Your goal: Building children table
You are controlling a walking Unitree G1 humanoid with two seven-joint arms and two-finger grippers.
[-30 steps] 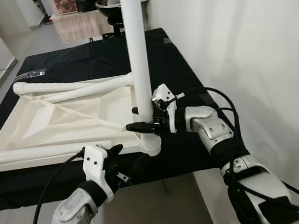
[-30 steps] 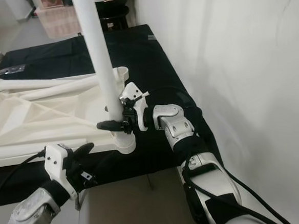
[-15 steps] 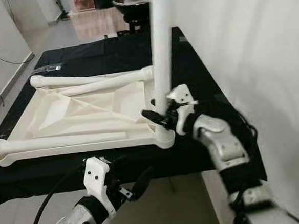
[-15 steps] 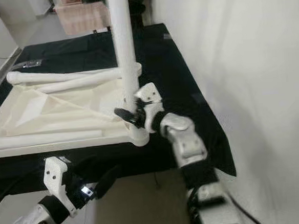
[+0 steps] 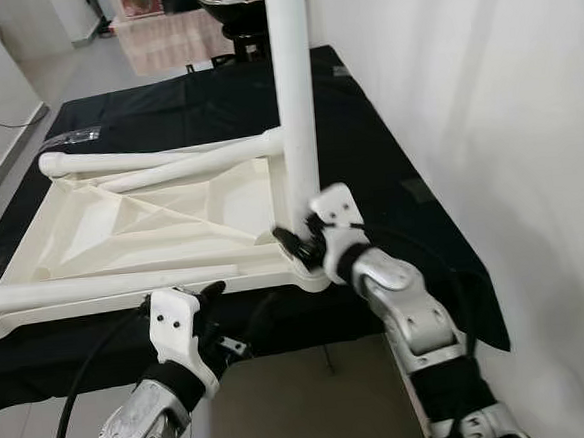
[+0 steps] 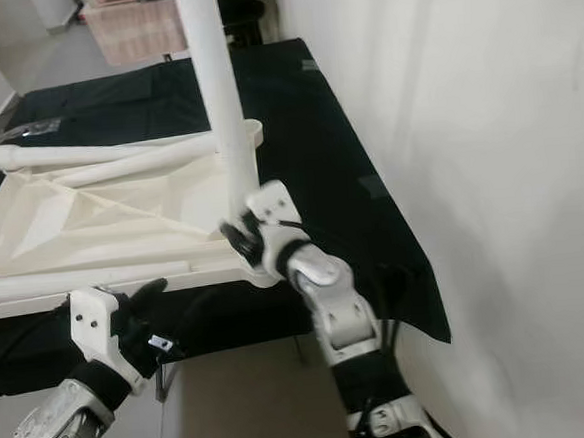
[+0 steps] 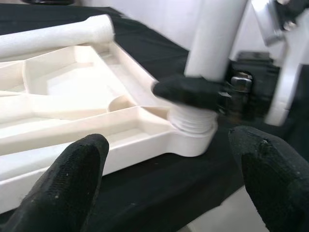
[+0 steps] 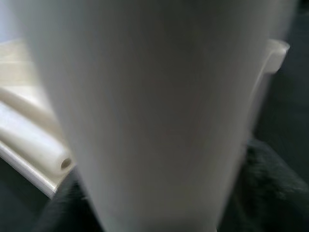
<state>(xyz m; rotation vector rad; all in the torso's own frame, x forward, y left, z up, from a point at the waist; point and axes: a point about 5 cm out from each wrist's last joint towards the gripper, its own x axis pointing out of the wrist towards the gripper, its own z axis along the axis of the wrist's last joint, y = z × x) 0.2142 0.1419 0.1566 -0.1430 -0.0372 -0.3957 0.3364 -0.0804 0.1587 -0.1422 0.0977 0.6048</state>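
One leg (image 5: 294, 89) stands upright in the near corner socket (image 5: 310, 268) of the upturned tabletop (image 5: 142, 224), and the right pincer (image 5: 296, 245) is clenched round its base, just above the threaded collar. The risk is a cross-thread: if the wrist tilts the leg while turning, the plastic threads could bind or the leg could lean out of true. A slip looks possible too, since that tube is smooth, glossy and round under hard black fingers. Beyond the right pincer, three more cream legs (image 5: 158, 168) lie loose on the ribbed, moulded underside, and a jolt could roll them off. The left pincer (image 5: 222, 319) hangs released by the near table edge, fingers (image 7: 72, 179) spread, close to the same corner. A matte black cloth (image 5: 402, 221) drapes beneath everything.
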